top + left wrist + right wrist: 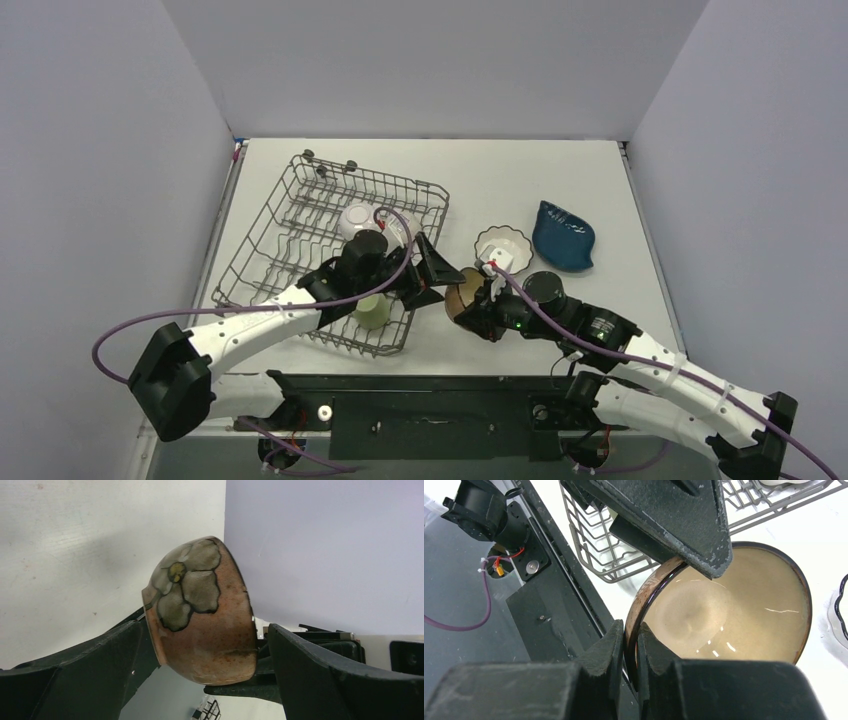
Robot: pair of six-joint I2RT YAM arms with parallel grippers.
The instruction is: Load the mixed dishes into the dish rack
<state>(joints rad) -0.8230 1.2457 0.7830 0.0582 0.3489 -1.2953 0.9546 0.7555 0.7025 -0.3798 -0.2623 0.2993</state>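
Note:
My right gripper [630, 645] is shut on the rim of the brown bowl with cream inside [724, 615] and holds it on edge just right of the dish rack [290, 225]. In the top view the bowl [460, 298] sits between the two grippers. My left gripper [205, 680] is open, with one finger on each side of the bowl [205, 615], whose outside bears a painted flower. One left finger [674, 525] lies over the bowl's upper rim. A white bowl [357, 218] and the light green mug [372, 312] are in the rack.
The white scalloped bowl [503, 247] and the dark blue dish [562, 237] lie on the table right of the rack. The rack's near corner [594, 545] is close to the held bowl. The black base plate [430, 410] runs along the near edge. Grey walls enclose the table.

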